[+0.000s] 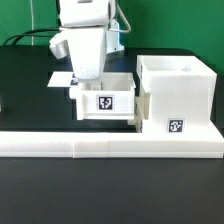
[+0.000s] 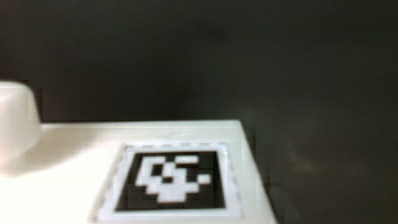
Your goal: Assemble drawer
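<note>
The large white drawer shell (image 1: 178,92) stands at the exterior view's right, with a square tag low on its front. A smaller white drawer box (image 1: 122,108) with a front tag is held up by my gripper, just left of the shell. My gripper (image 1: 82,84) hangs over the small box's left rear corner, with its fingers down at the box's wall. The hand hides the jaws. The wrist view shows a white surface (image 2: 71,150) with a black-and-white tag (image 2: 173,180) very close, and a rounded white part (image 2: 15,120) at the edge. No fingers show there.
A long low white L-shaped rail (image 1: 110,148) runs across the front of the black table (image 1: 25,100). A flat white sheet, probably the marker board (image 1: 58,78), lies behind the small box under the arm. Cables hang at the back.
</note>
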Robot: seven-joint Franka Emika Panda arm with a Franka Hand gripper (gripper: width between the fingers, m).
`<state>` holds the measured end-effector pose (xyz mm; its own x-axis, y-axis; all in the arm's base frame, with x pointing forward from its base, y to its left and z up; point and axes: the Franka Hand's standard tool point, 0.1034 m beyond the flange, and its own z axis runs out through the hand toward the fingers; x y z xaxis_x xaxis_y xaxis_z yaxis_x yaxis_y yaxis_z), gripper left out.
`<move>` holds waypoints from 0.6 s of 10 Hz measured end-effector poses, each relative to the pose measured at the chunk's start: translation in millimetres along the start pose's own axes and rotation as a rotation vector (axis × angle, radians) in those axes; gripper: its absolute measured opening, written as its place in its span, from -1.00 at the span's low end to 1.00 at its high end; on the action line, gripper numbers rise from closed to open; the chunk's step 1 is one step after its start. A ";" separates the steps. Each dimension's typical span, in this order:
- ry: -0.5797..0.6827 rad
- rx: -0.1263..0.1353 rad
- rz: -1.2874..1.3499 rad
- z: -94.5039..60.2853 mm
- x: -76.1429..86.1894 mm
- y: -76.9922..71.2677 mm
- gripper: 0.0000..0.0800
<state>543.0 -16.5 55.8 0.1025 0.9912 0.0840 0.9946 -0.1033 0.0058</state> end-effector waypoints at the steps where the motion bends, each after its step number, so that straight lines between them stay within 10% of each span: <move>1: 0.001 -0.001 0.012 0.3 6.3 1.3 -0.89; 6: 0.001 0.008 0.015 6.1 11.3 -6.3 -0.89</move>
<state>538.0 -4.1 50.7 0.1177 0.9894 0.0847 0.9930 -0.1178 -0.0038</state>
